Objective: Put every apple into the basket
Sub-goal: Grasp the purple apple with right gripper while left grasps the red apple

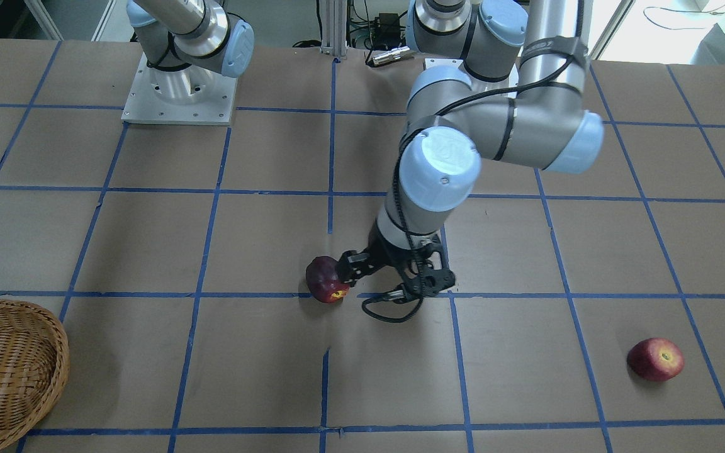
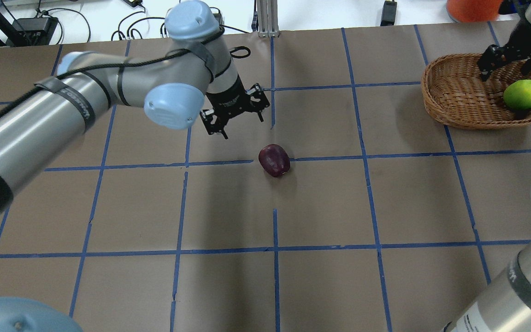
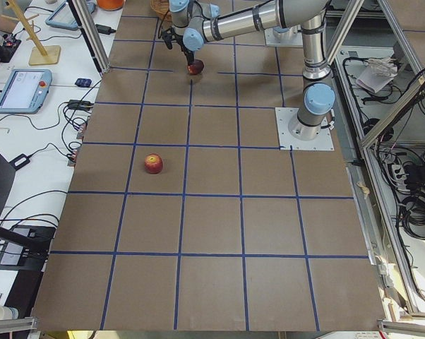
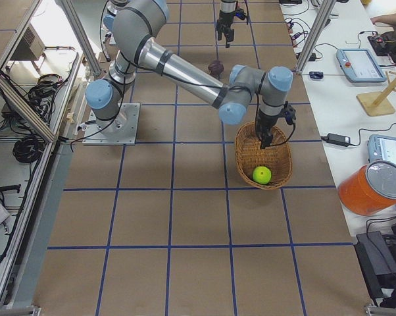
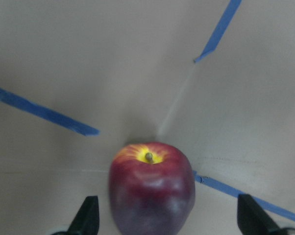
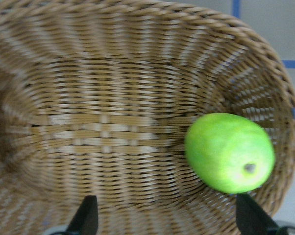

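Observation:
The dark maroon apple [image 2: 274, 160] lies on the table near its middle. My left gripper [image 2: 240, 124] is open and hangs just above and beside it. In the left wrist view the apple [image 5: 151, 188] sits between the two fingertips [image 5: 86, 218], which are apart from it. The lime green apple [image 2: 523, 94] lies inside the wicker basket [image 2: 454, 99]. My right gripper [image 2: 505, 69] is open and empty over the basket; its wrist view shows the green apple [image 6: 229, 152] on the weave. The lighter red apple [image 1: 655, 359] lies alone on the left arm's side of the table.
Blue tape lines [image 2: 274, 249] divide the brown table into squares. The arm base plates [image 1: 180, 94] stand at the robot's edge. Tablets [image 3: 18, 88] and cables lie on the operators' bench. An orange container [image 4: 375, 187] stands beyond the basket end.

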`<state>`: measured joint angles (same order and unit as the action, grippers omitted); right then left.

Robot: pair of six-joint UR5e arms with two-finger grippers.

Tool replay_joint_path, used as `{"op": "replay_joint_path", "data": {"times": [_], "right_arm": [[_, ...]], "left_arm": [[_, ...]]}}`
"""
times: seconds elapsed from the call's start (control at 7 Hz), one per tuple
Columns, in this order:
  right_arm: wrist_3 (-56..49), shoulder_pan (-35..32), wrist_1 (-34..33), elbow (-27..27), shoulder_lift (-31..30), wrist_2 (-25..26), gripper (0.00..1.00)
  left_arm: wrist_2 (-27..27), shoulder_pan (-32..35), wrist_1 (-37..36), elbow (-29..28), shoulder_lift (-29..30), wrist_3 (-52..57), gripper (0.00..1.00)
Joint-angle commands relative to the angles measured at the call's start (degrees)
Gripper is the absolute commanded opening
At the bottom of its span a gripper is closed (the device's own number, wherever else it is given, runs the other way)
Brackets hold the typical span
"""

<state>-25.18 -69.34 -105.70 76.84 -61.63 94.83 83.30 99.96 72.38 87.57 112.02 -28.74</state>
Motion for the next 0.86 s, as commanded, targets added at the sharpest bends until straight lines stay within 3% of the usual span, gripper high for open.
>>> {"op": "replay_joint_path", "data": {"times": [0.0,0.29,0.43,0.71], "right_arm": [[7.46,-9.98,11.27,0.58,-3.58,-7.34,1.0],[8.21,-23.66,10.7,3.64,-4.21,-9.05,1.0],[9.26,-29.3,7.47,5.58,-4.12,-9.05,1.0],[12.86,-37.84,-3.75,11.54,-2.9,-8.88,1.0]], "left_arm": [[9.02,-12.7,7.69,-5.11,-2.07,27.54,1.0],[9.95,-25.71,5.68,-6.52,-0.15,51.55,1.0],[9.51,-31.34,1.49,-6.18,1.78,61.94,1.0],[9.33,-34.73,-11.14,-5.57,8.09,71.85,1.0]]}}
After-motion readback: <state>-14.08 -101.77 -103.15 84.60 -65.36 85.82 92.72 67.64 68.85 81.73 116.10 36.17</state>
